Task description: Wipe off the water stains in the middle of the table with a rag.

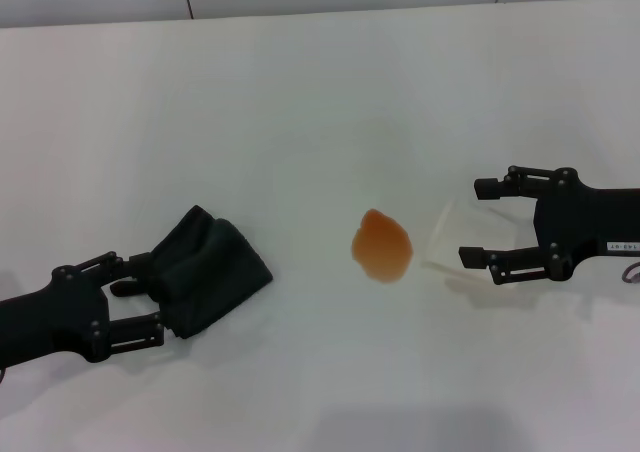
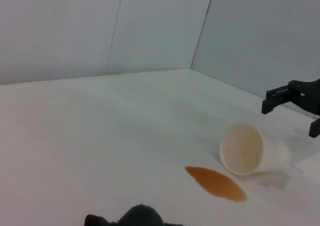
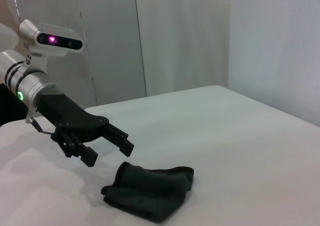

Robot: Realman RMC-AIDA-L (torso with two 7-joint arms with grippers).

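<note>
Water stains (image 1: 381,245), a single small orange translucent blotch of rounded, uneven outline, lie near the middle of the large plain white smooth desk (image 1: 300,102), between the two sets of jaws and nearer the right ones. The black, thick, soft rag (image 1: 210,269) lies bunched in folds on the desk, well apart from the blotch, and the left gripper (image 1: 137,307) sits right at its near edge with its jaws spread wide and released; the head view shows the upper finger over the cloth's corner, though whether it touches the cloth cannot be told. In the right wrist view the same left gripper (image 3: 107,147) hangs just above and behind the rag (image 3: 150,190), jaws parted, nothing between them. The right gripper (image 1: 481,221) hovers on the far side of the blotch from the rag, its jaws also spread and released, with a clear plastic cup (image 1: 441,235) lying on its side just in front of the fingertips. The left wrist view shows that cup (image 2: 252,150) tipped over with its orange-tinted mouth facing the camera, the orange blotch (image 2: 216,183) spread on the desk just beside its rim, and the right gripper's dark fingers (image 2: 282,96) beyond the cup, not touching it.
</note>
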